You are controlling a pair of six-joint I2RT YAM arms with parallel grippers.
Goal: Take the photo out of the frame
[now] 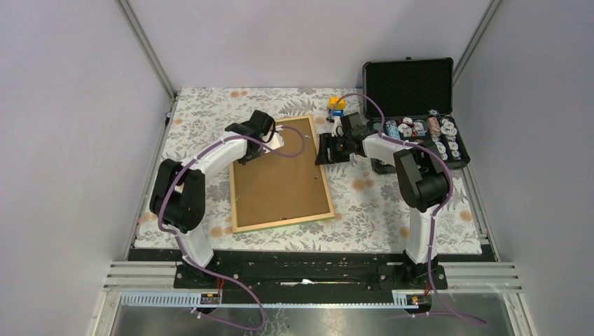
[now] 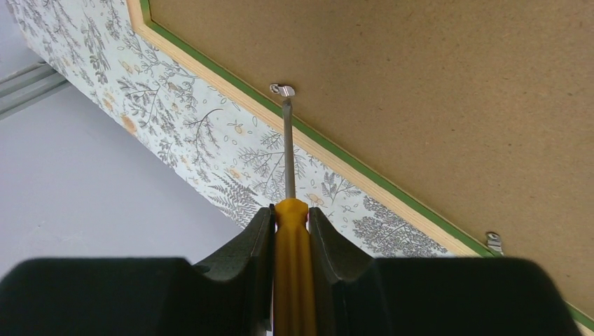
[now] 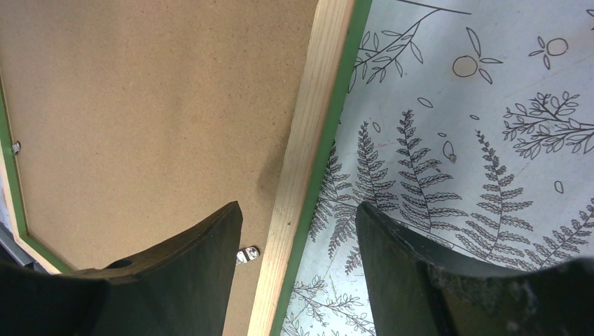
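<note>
photo not out yet: your frame [image 1: 280, 175] lies face down, board on; left gripper [image 2: 289, 211] clamps a screwdriver [image 2: 288, 147] at one tab [image 2: 282, 89], right gripper [image 3: 298, 210] gapes over its edge.

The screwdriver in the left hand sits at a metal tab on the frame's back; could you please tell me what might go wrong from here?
1. The screwdriver, gripped by the left hand, has its tip at the small metal tab; it may slip and gouge the backing board.
2. The right hand only straddles the frame rim, open, so prying might shift the frame.
</note>
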